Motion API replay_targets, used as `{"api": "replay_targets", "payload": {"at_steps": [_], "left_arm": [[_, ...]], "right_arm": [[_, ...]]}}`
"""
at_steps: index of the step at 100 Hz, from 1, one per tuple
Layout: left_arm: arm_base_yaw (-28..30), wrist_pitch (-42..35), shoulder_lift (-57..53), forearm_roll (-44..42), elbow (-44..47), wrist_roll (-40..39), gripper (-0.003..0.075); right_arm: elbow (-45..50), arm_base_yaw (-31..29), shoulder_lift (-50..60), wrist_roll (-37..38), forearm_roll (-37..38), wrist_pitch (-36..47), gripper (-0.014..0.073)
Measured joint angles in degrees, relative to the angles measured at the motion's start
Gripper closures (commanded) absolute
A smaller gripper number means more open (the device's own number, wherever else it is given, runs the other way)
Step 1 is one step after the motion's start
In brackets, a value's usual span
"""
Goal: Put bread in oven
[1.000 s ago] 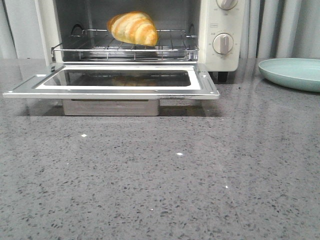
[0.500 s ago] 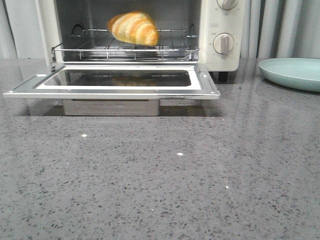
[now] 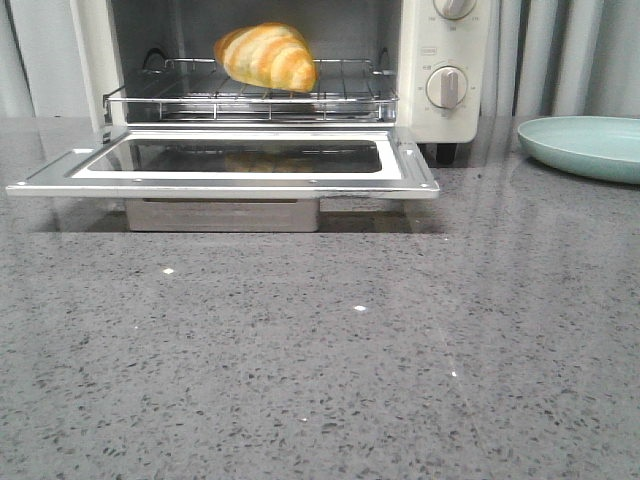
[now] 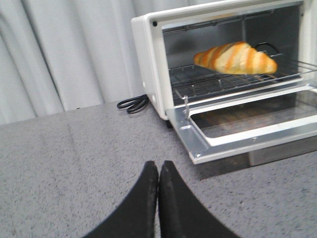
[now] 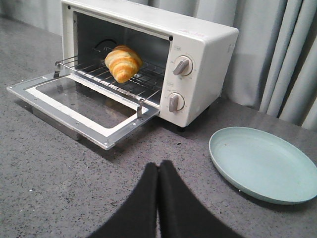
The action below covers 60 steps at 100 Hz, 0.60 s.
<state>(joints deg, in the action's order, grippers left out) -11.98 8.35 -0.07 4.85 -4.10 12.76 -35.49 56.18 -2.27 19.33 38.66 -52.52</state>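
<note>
The bread [image 3: 266,56], golden orange-brown with cream stripes, lies on the wire rack [image 3: 340,98] inside the cream-white oven [image 3: 445,125]. The oven's glass door [image 3: 225,160] hangs open and flat over the counter. The bread also shows in the left wrist view [image 4: 235,58] and the right wrist view [image 5: 123,63]. My left gripper [image 4: 158,165] is shut and empty above the counter, short of the door's left corner. My right gripper [image 5: 158,165] is shut and empty above the counter, between the oven and the plate. Neither gripper shows in the front view.
A pale green plate [image 3: 585,146] sits on the grey speckled counter [image 3: 320,350] to the right of the oven; it also shows in the right wrist view [image 5: 262,163]. A black power cord [image 4: 132,103] lies behind the oven's left side. Curtains hang behind.
</note>
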Motion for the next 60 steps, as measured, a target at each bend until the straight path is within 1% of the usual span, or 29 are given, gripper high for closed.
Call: {"api": "replay_targets", "payload": {"at_steps": [11,35,60], "left_arm": [[0.9,-1.7,0.0,0.3,4.0,-1.4,0.0742],[5.5,4.4,0.0,1.2,4.2,-10.1,0.0741],[5.8,5.0,0.0,1.6,4.2,-11.3,0.0741]], "right_arm": [[0.0,0.0,0.0,0.0,0.0,0.0,0.0650],[0.0,0.0,0.0,0.0,0.0,-0.1,0.0650],[0.0,0.0,0.0,0.0,0.0,-0.1,0.0650]]}}
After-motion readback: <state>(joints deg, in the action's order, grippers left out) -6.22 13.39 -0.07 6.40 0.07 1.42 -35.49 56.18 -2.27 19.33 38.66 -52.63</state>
